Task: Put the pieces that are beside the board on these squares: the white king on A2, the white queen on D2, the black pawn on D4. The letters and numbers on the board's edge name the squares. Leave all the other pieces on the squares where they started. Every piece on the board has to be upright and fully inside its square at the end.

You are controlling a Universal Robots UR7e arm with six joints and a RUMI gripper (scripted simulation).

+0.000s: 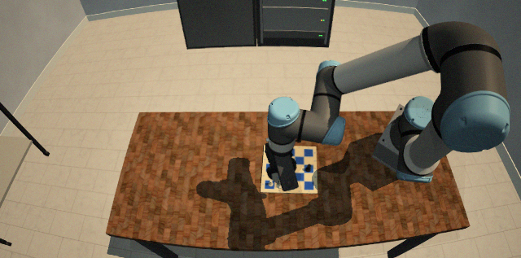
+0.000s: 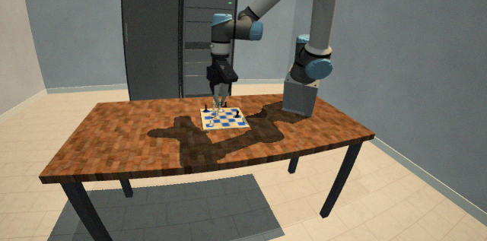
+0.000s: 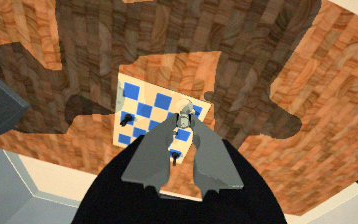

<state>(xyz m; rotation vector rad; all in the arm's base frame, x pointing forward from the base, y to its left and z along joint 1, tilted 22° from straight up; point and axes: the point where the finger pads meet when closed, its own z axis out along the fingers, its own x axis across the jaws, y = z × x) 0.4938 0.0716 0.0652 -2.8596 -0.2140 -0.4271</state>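
Note:
The chessboard [image 1: 313, 191] [image 2: 243, 127] [image 3: 116, 135] lies near the middle of the table. My gripper [image 2: 219, 103] [image 3: 183, 114] is shut on a white piece [image 3: 184, 107], held over the board's left part. Whether it is the king or queen I cannot tell. A short white piece [image 1: 270, 184] [image 2: 211, 123] stands on the near left corner square. More white pieces show close under the fingers in the exterior view, blurred together. One black piece [image 1: 308, 168] [image 2: 237, 113] [image 3: 126, 119] stands on the right side, another [image 2: 205, 108] [image 3: 175, 157] at the back left, and a third [image 2: 225, 104] near the back. Edge letters are unreadable.
The arm's base [image 1: 387, 149] [image 2: 300, 98] stands on the table's right. The wooden table [image 1: 171, 148] [image 2: 114, 134] bears the arm's dark shadows. A server rack [image 1: 295, 6] [image 2: 207, 32] stands behind the table. Standing pieces surround the gripper closely.

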